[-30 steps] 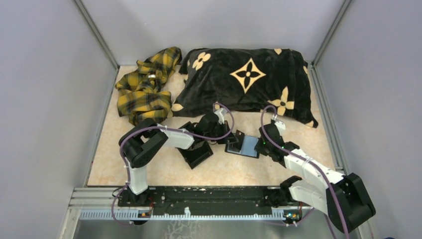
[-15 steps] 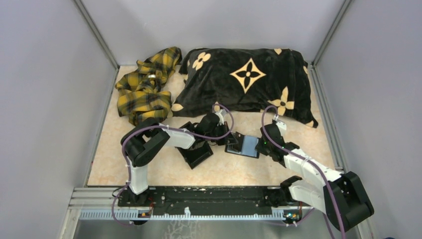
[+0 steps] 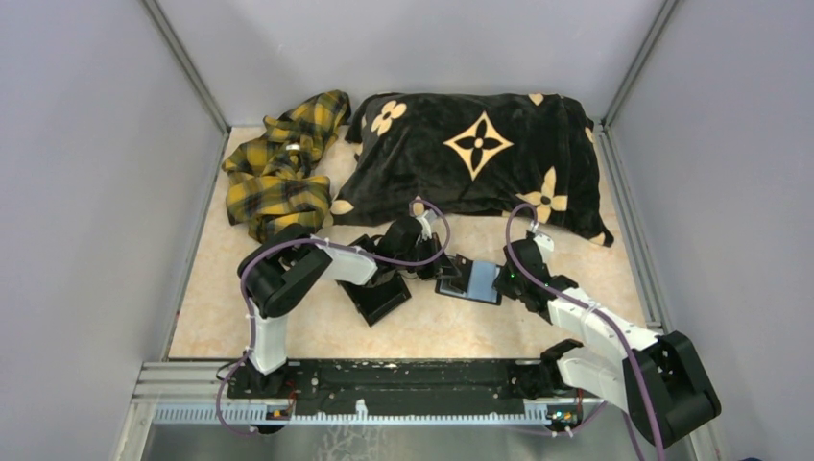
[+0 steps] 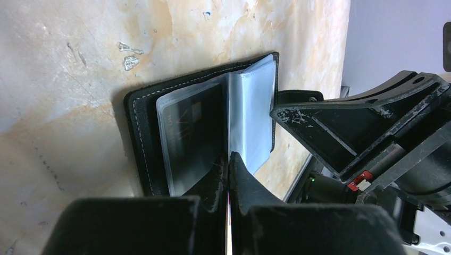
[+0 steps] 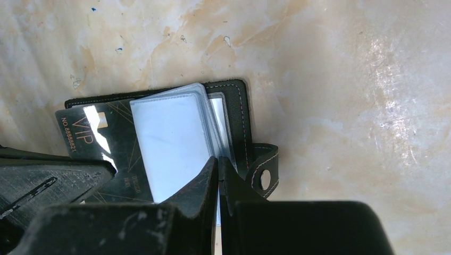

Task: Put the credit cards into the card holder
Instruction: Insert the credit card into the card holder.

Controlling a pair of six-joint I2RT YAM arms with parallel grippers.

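Note:
The card holder lies open on the table between my two grippers. In the left wrist view the card holder shows the reflection of a black VIP card on its left sleeve and clear bluish sleeves on the right. My left gripper is shut on a thin credit card seen edge-on, its tips at the holder's middle fold. My right gripper is shut on the edge of a clear sleeve of the card holder. In the top view the left gripper and right gripper flank the holder.
A deeper black tray sits left of the holder under the left arm. A black patterned pillow and a yellow plaid cloth lie at the back. The holder's snap strap sticks out beside my right fingers.
The holder and both gripper tips have barely moved. Both grippers stay shut at the holder.

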